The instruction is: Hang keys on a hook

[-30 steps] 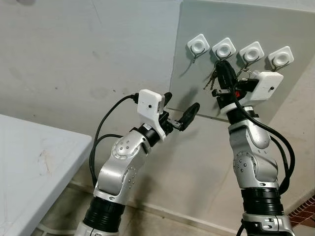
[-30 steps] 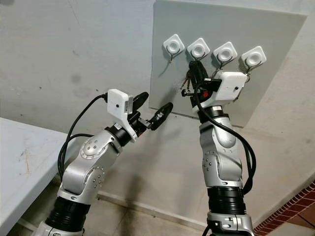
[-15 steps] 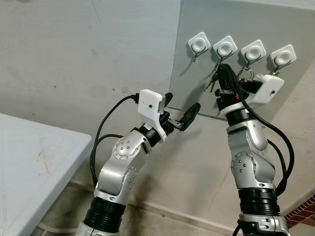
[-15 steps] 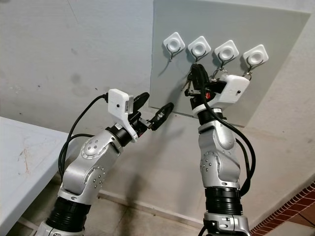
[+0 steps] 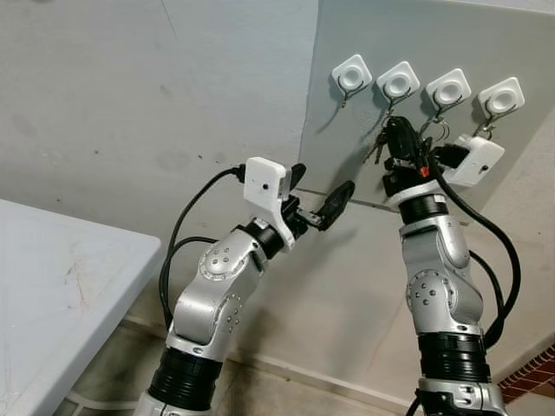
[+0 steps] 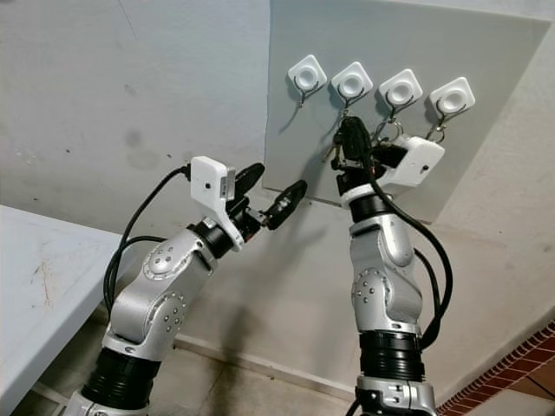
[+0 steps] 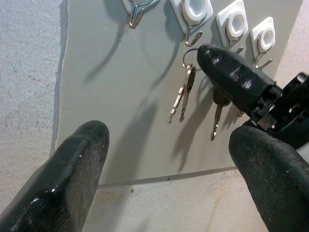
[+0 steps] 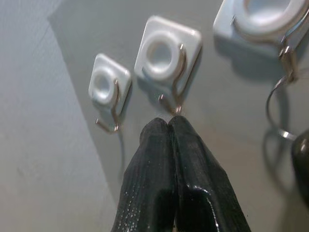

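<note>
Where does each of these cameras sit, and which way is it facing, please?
Left and right eye views: on the head, facing the wall board with four hooks; both silver arms show, left gripper and right gripper.
Left wrist view: on the left wrist, facing the board past its own spread fingers, at the keys.
Right wrist view: on the right wrist, fingers closed under a hook.
Shared: board and hooks.

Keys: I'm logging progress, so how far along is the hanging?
Done: the keys are up at the board, their ring under the second hook. In hand: the right gripper is shut on them. Left: seating the ring, if not yet caught, which I cannot tell, then letting go. The left gripper hovers open.
</note>
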### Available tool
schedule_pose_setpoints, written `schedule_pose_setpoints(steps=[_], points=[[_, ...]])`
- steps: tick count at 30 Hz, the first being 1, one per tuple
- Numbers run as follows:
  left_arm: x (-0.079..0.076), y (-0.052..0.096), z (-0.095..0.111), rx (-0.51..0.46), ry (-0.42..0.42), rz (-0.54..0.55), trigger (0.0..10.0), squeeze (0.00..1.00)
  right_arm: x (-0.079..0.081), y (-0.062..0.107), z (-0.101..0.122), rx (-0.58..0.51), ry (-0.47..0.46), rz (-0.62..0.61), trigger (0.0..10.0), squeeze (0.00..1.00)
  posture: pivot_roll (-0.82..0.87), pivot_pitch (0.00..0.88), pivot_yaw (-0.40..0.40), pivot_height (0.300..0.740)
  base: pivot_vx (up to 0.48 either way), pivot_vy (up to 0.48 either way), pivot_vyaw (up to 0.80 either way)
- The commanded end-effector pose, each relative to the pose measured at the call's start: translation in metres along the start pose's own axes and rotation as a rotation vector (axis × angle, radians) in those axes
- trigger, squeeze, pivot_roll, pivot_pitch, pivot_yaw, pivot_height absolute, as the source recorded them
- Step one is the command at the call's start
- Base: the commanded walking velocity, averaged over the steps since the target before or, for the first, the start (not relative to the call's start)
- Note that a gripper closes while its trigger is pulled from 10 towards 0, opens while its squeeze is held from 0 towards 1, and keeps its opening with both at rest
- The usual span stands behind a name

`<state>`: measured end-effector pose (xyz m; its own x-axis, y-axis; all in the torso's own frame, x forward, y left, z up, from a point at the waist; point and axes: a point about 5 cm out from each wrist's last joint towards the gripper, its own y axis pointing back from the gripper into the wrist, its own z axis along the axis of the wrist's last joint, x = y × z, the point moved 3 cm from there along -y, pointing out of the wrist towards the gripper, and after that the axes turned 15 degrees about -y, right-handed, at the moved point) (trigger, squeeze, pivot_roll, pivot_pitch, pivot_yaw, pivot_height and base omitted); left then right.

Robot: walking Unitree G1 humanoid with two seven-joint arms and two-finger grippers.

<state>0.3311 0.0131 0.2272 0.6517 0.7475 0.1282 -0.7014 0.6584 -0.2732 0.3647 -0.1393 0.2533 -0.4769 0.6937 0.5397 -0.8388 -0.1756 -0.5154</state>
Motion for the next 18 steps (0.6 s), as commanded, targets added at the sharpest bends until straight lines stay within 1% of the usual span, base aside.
schedule_pose_setpoints(steps=[1, 4, 12, 18], points=[[-0.001, 0.001, 0.004, -0.013, 0.002, 0.002, 10.0, 0.00, 0.009, -0.001, 0.002, -0.005, -0.005, 0.041, 10.0, 0.00, -0.01, 0.034, -0.022, 0.740, 0.000, 0.000, 0.00], [-0.001, 0.001, 0.005, -0.014, 0.003, 0.002, 10.0, 0.00, 0.010, -0.001, 0.003, -0.013, -0.014, 0.045, 10.0, 0.00, 0.00, 0.034, -0.024, 0.740, 0.000, 0.000, 0.00], [-0.001, 0.001, 0.005, -0.014, 0.008, 0.005, 10.0, 0.00, 0.012, -0.006, 0.018, -0.092, -0.053, 0.051, 10.0, 0.00, 0.00, 0.034, -0.024, 0.740, 0.000, 0.000, 0.00], [-0.001, 0.001, 0.005, -0.014, 0.009, 0.005, 10.0, 0.00, 0.012, -0.007, 0.025, -0.122, -0.070, 0.052, 10.0, 0.00, -0.01, 0.034, -0.023, 0.740, 0.000, 0.000, 0.00]])
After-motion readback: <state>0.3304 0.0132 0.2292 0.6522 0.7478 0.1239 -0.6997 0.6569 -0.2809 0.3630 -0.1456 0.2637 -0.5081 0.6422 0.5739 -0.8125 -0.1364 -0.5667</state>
